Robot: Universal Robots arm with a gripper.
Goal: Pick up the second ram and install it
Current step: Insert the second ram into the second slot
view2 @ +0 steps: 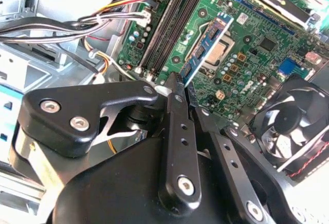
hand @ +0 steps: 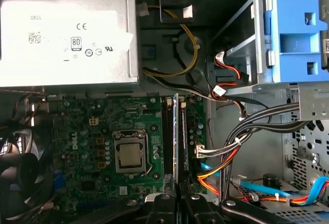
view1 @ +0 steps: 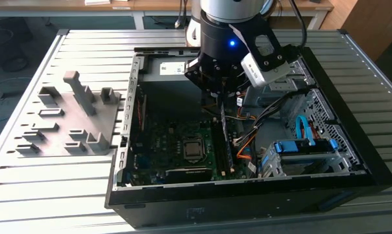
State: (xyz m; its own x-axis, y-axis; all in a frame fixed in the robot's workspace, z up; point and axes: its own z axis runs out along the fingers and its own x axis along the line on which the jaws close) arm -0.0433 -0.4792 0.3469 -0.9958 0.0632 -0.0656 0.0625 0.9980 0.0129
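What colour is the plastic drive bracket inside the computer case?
The drive bracket is blue, clearest in the first wrist view.

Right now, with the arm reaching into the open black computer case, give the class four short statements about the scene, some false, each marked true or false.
The gripper grips the long, thin dark green-blue memory stick over the green motherboard. True.
The gray plate of holder blocks lies at the exterior view's right of the black metal computer case. False: it lies at the left.
A cooler covers the square silver processor. False: it is bare.
The silver power supply box sits inside the case. True.
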